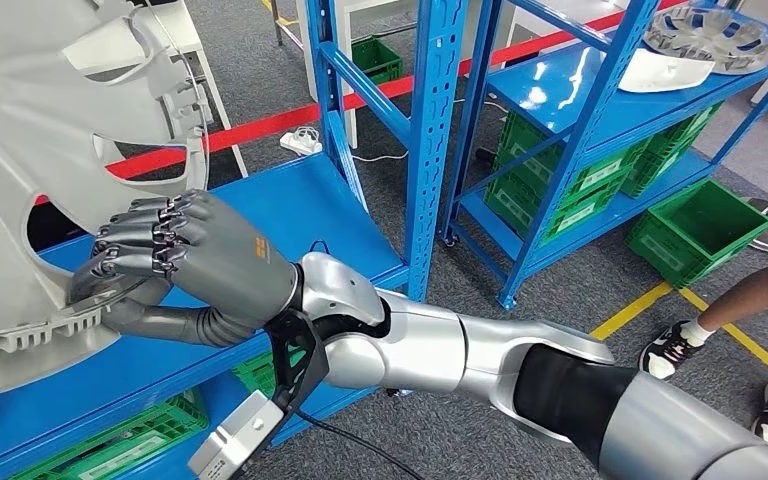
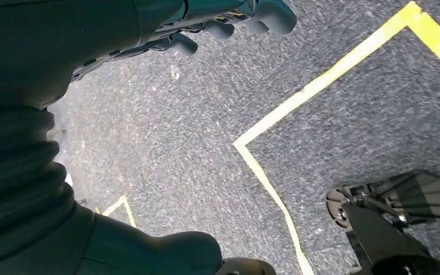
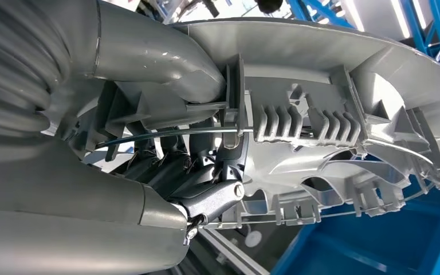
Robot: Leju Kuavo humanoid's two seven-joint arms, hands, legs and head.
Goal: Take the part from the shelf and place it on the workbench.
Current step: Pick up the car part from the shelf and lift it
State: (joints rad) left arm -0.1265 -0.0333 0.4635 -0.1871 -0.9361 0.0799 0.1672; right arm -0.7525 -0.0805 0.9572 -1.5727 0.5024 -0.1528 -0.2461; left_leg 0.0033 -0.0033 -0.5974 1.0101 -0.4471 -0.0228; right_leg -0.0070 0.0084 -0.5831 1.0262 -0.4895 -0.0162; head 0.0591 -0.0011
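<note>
Over blue shelf point(image 1: 290, 205): our right hand point(image 1: 175, 260) clamped on part point(image 1: 30, 150) rim; left hand point(image 2: 206, 23) curled, holding nothing. Carry to counter remains.

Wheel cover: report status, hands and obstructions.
Right hand grips wheel cover by rim, over blue shelf. Left hand holds nothing, hangs over floor. Shelf upright stands close by.

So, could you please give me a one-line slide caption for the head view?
Right hand grips the grey wheel cover by its rim above the blue shelf.
</note>
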